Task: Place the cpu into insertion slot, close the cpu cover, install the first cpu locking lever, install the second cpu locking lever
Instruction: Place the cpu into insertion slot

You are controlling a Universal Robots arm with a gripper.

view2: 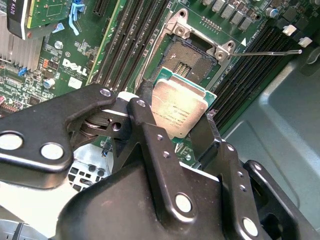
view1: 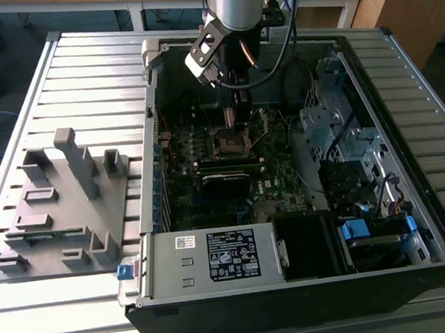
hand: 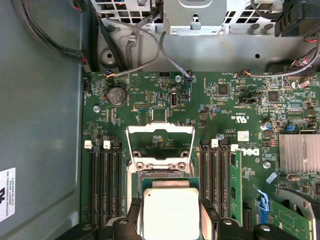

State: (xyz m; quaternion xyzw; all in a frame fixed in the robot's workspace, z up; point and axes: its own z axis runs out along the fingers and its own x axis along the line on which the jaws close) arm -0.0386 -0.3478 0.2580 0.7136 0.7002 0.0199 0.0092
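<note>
Hand (view2: 176, 119) is clamped on the cpu (view2: 177, 107): two black fingers (view2: 145, 117) grip opposite edges of the chip, silver top facing the wrist cams. Cpu is off the board and not seated. The insertion slot (view2: 192, 57) sits just past the fingertips, its dark contact bed bare, w/ the chip's far edge overlapping the slot's near rim in the second wrist view. In the first wrist view the cpu cover (hand: 161, 129) stands flipped open just beyond the slot, on the side away from the hand. A thin wire lever (view2: 270, 51) sticks out sideways from the slot's corner, unlatched. Long black memory slots (hand: 102, 170) flank the slot on both sides of the hand. All this is on the green motherboard (hand: 150, 95). A finned heatsink (hand: 299, 152) lies further off to one side. In the exterior view the hand (view1: 234, 117) reaches down into the open PC case (view1: 441, 256), which lies flat on a ribbed metal table (view1: 90, 77). A grey fixture block (view1: 62, 204) rests well apart from the hand, outside the case.
</note>
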